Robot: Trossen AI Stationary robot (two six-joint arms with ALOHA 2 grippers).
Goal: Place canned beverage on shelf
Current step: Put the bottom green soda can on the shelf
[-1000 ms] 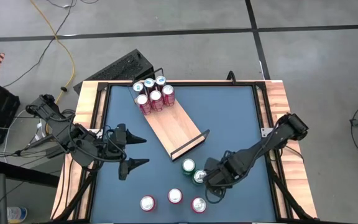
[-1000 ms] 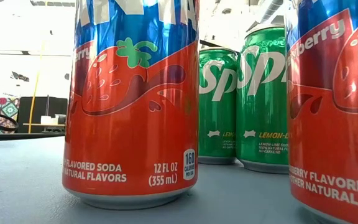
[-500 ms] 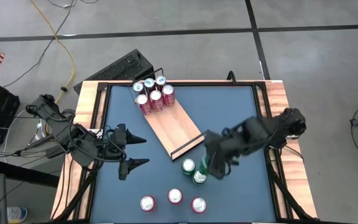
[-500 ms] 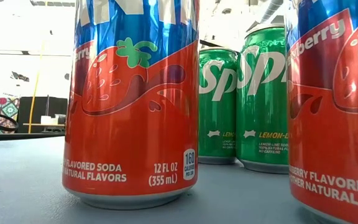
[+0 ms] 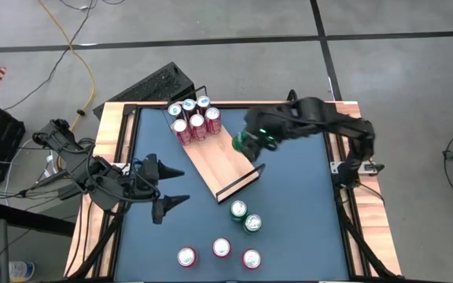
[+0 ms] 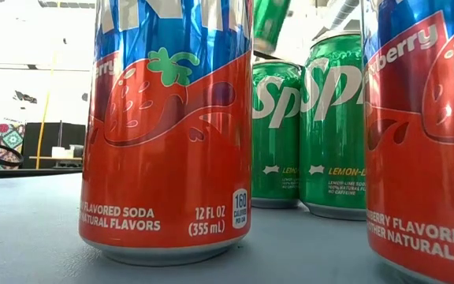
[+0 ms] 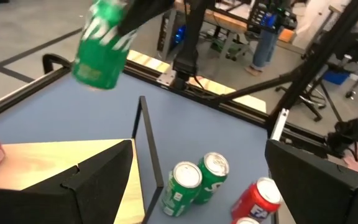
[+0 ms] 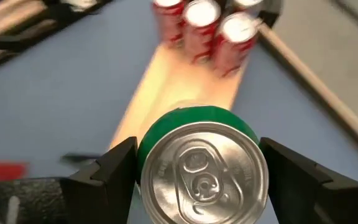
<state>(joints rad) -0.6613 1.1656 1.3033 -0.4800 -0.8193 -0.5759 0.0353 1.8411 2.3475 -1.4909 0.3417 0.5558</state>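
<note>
My right gripper (image 5: 248, 141) is shut on a green can (image 5: 242, 143) in the air over the right edge of the shelf (image 5: 220, 163), a light-wood board with black end rails. The can also shows in the left wrist view (image 7: 101, 46) and at the top of the low view (image 6: 270, 22). Several red cans (image 5: 193, 119) stand upright on the shelf's far end. Two green cans (image 5: 245, 216) stand on the blue table near the shelf's near end. My left gripper (image 5: 173, 189) is open and empty at the table's left side. My right gripper pinches the green can's side wall (image 8: 151, 134) just below its top rim, one finger (image 8: 107, 168) on each side. The fingers slant down from the table's right. The can is lifted clear of shelf and table and tilted, its top toward the arm.
Three red cans (image 5: 221, 252) stand in a row near the table's front edge; they fill the low view (image 6: 168, 134). The shelf's black near rail (image 5: 241, 182) stands up between the board and the green cans. Bare blue table (image 5: 297, 165) lies right of the shelf.
My right gripper has gone up and toward the table's far edge, from beside the two green cans to above the shelf's right edge, carrying a green can lifted clear and now tilted. The two green cans on the table have stayed put.
</note>
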